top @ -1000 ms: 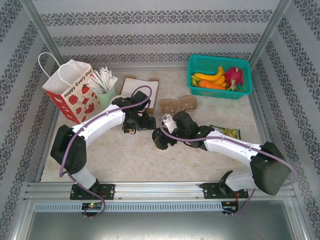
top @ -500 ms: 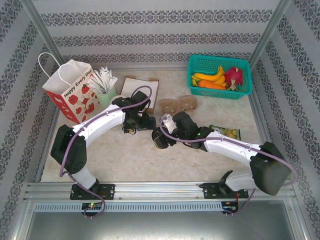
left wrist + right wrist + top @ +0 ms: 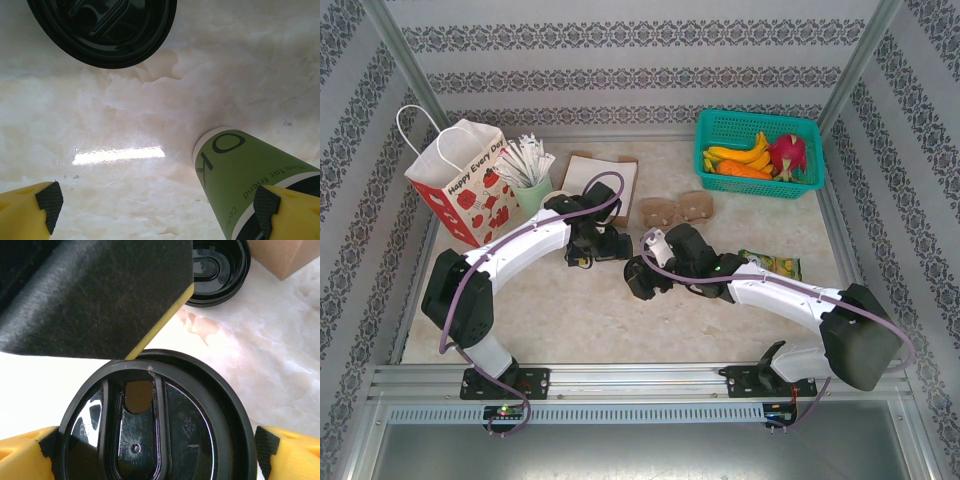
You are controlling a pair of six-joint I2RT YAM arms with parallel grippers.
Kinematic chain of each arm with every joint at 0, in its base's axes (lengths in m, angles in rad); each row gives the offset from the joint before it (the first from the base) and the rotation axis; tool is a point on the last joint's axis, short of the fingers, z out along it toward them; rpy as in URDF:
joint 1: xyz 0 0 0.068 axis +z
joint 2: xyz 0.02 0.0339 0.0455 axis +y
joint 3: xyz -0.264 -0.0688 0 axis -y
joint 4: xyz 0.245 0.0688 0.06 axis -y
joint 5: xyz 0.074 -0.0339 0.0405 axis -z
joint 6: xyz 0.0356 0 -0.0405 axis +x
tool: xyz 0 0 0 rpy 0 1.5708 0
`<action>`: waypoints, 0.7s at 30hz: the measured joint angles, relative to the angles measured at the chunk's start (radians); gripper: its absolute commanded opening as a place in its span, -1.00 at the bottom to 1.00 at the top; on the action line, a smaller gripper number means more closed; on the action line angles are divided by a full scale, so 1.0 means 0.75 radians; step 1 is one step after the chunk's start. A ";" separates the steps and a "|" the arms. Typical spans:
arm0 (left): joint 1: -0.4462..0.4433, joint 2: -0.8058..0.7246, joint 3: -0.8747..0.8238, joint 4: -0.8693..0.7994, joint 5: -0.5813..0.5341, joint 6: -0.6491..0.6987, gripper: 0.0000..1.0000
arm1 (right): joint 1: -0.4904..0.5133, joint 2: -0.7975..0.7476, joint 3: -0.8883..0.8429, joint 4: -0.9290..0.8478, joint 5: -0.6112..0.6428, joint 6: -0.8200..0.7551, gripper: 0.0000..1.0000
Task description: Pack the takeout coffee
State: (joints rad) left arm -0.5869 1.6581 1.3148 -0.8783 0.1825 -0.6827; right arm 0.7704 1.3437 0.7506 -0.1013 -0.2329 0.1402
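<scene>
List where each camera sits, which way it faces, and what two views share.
Top: above and behind, looking down at the table; left arm and right arm show.
Left wrist: looks down at a green cup; left gripper at bottom.
Right wrist: looks down onto a black lid; right gripper flanks it.
Shared: both wrists see the table.

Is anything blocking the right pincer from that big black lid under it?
Nothing visible sits between them: the lid lies between the spread fingers of the right pincer. A padded finger of the left pincer hangs close by the lid's far rim and might crowd a grasp.
</scene>
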 measured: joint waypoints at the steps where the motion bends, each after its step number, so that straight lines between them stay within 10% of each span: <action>1: 0.000 0.000 0.000 0.000 0.000 0.000 0.99 | 0.000 0.000 0.000 -0.001 0.000 0.005 0.96; 21: 0.000 0.008 0.000 0.000 -0.005 0.001 0.99 | -0.013 0.001 0.003 -0.009 -0.013 0.086 0.64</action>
State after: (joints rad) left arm -0.5869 1.6638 1.3148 -0.8783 0.1791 -0.6819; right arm 0.7609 1.3445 0.7525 -0.1078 -0.2428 0.2050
